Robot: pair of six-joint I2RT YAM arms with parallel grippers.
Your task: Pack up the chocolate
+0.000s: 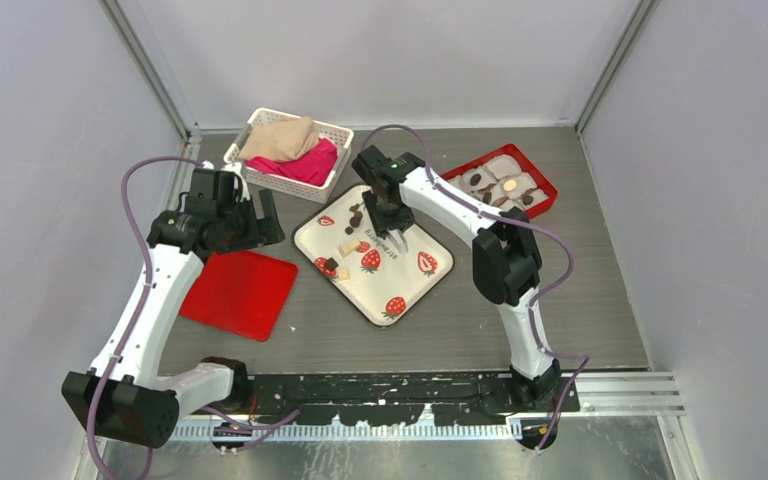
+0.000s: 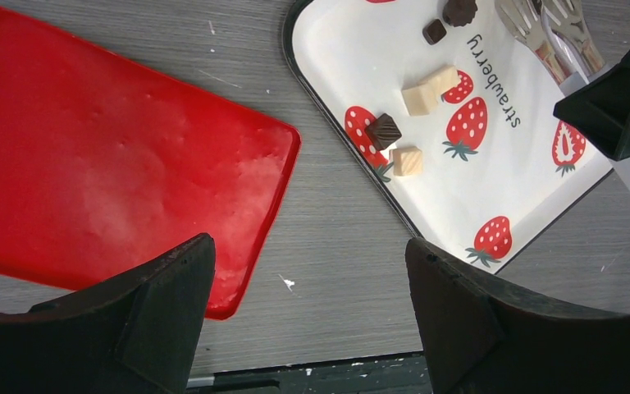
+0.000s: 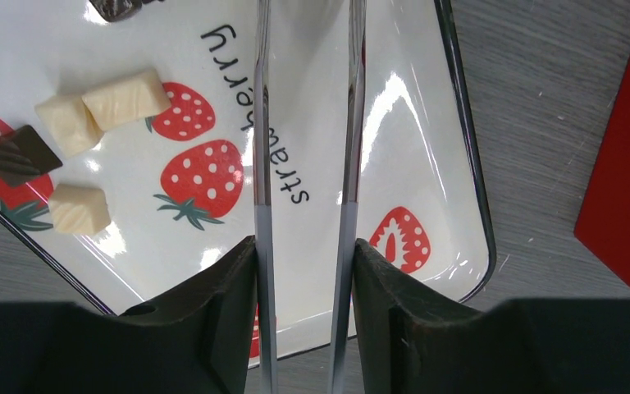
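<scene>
Right tool (image 3: 305, 275) grips metal tongs (image 3: 262, 148), one finger pressed on each outer arm. The tong blades stand apart with nothing between them. The tongs hang over the white strawberry-print tray (image 3: 426, 98), with the blades crossing the printed word "strawberry". Cannot tell if the tips touch the tray. In the top view the right tool (image 1: 392, 228) sits over the tray's upper middle.

Left tool (image 2: 308, 263) is wide and holds nothing. It hovers above bare table (image 2: 336, 246), between the red lid (image 2: 90, 164) and the tray's near-left edge.

Chocolate (image 2: 384, 130): one dark square piece lies by the tray's left rim on a strawberry print, just beside a cream piece (image 2: 407, 161). Two more dark lumps lie at the tray's far end, near the tong tips. Two other cream pieces lie mid-tray, touching each other. The top view shows a small cluster of dark lumps on the tray's upper left, beside the right tool.

More dark pieces sit in white paper cups inside the red box (image 1: 552, 190), right of the tray and behind the right arm. The red lid lies flat on the table left of the tray, apart from it. A white basket (image 1: 335, 128) with beige and pink cloth stands behind the tray, by the back wall.
</scene>
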